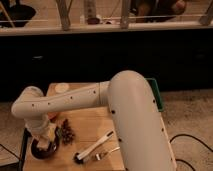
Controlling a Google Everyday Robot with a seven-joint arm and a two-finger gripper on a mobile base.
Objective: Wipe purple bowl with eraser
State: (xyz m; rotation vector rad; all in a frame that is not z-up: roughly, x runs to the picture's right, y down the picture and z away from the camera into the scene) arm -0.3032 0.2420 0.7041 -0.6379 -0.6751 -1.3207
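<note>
Gripper (44, 134) poised directly over the purple bowl (46, 150), with a brown clump (66, 132) just right of the bowl. Wiping lies straight down. It is shut; whether it grips the eraser cannot be told.

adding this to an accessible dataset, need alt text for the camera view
A white robot arm reaches down at the left of a wooden table, its end effector over the dark purple bowl. Beside the bowl lie a knobbly brown clump and a white-handled brush; a green tray shows behind the arm.
</note>
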